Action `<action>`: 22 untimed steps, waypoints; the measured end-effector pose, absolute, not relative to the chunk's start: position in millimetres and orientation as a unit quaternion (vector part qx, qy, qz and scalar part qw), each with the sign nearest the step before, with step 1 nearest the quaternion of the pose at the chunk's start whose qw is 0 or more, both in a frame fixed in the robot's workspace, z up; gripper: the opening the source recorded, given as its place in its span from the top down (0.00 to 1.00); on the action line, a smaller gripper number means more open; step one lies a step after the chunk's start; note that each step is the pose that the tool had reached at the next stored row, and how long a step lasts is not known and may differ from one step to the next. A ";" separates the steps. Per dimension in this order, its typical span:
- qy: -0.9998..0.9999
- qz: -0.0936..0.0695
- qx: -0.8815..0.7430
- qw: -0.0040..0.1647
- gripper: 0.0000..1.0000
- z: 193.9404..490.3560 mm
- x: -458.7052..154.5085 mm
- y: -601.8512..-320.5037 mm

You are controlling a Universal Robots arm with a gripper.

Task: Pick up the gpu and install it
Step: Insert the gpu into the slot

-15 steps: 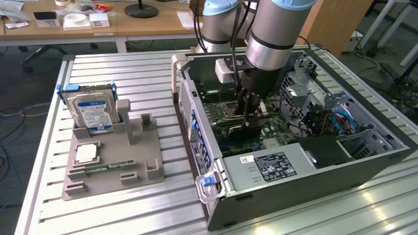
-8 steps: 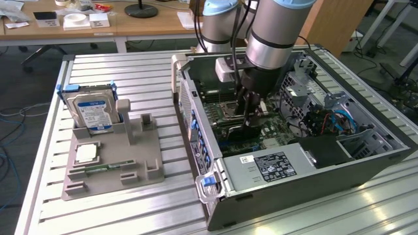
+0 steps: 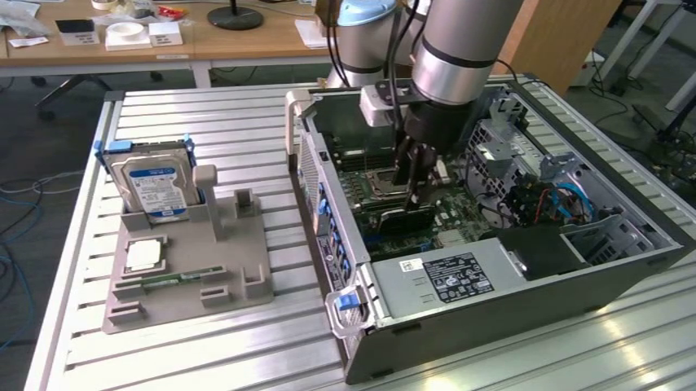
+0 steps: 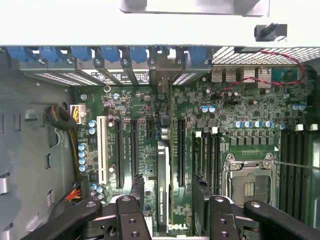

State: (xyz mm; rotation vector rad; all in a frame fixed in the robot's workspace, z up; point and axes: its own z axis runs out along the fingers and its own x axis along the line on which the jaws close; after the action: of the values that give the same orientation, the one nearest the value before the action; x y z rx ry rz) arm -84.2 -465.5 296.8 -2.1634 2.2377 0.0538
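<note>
The pincer [image 4: 167, 210] hangs inside the open computer case [image 3: 511, 285], its two fingers [image 4: 134, 197] spread apart and released, with the gpu [image 4: 163, 187] standing on edge between them, seemingly untouched by either finger. The card appears seated in a slot on the motherboard [image 4: 240, 115]; its long axis runs along the slot toward the case's rear brackets, in line with the gap between the fingers, directly under the one arm's wrist. In the exterior view, the pincer reaches down over the board's middle. Counted: one gpu, one empty processor socket [image 4: 248, 184], one hard drive [image 3: 155, 186] upright in the grey holder [image 3: 191, 269] on the desk [image 3: 218, 350], at the exterior view's left.
</note>
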 end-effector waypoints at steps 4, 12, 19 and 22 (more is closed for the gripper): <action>0.719 0.017 -0.695 0.014 0.48 305.0 -84.2 -465.5; 0.719 0.017 -0.695 0.014 0.48 314.8 -84.2 -465.5; 0.719 0.017 -0.695 0.014 0.48 316.4 -84.2 -465.5; 0.719 0.017 -0.695 0.014 0.48 319.1 -84.2 -465.5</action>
State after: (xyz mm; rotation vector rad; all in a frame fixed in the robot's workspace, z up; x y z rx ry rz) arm -84.2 -465.5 319.1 -2.1635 2.2377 0.0538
